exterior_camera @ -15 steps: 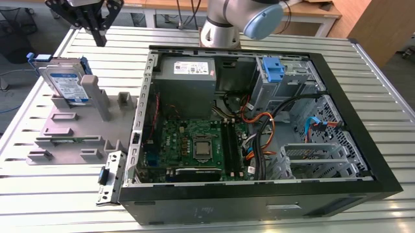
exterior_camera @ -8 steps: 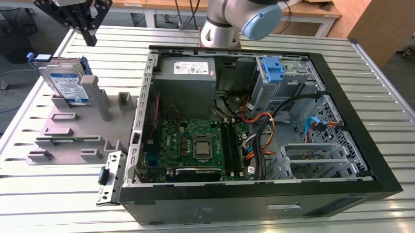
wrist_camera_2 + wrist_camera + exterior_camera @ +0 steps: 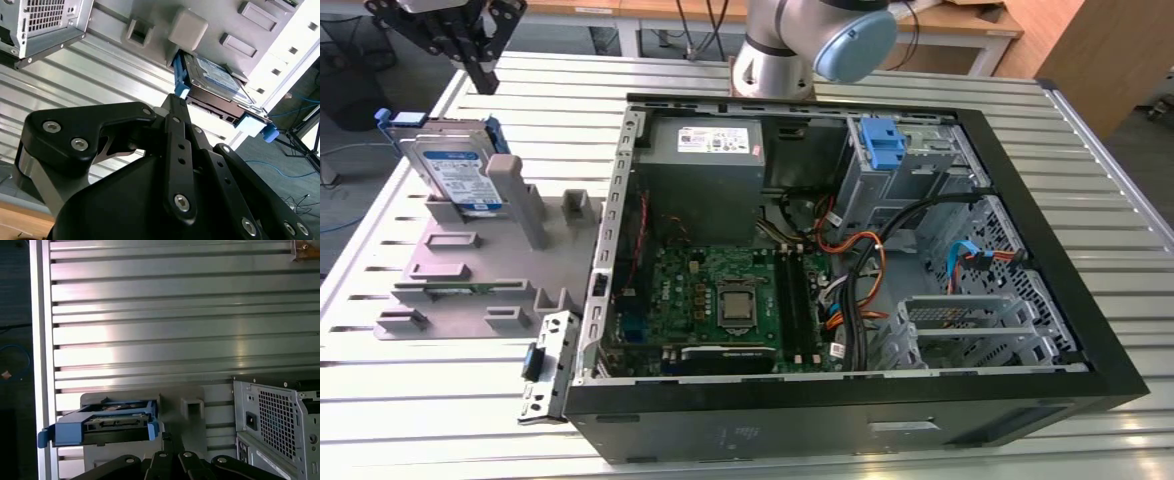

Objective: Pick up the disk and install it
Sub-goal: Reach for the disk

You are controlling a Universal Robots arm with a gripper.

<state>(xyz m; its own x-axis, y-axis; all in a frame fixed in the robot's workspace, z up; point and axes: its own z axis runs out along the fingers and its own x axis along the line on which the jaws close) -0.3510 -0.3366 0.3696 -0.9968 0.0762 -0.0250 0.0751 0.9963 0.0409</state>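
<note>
The hand (image 3: 483,82) is up in the air over the far corner of the desk (image 3: 454,400), on the exterior view's left. Its two fingers are pressed close together, and there is nothing between them. Just below the hand, but not touching it, is the disk (image 3: 458,170). The disk stands on its edge in a slot of a grey holder (image 3: 480,260) that lies flat on the desk. It is silver with a white and blue label, and blue plastic runs along its sides. In both wrist views the disk (image 3: 217,75) (image 3: 107,422) sits in the holder just past the tip of the hand (image 3: 172,100) (image 3: 166,437). One other slot of the holder has a thin green memory stick in it, and the rest have nothing in them. On the exterior view's right of the holder lies a big black computer box (image 3: 1067,300) with its side open. Inside it are a grey power box (image 3: 707,150) with a white sticker, a green board (image 3: 720,300), some orange wires (image 3: 861,260) and a small blue latch (image 3: 885,145) on a metal cage near the far wall. The arm (image 3: 807,50) stands behind the computer box.
</note>
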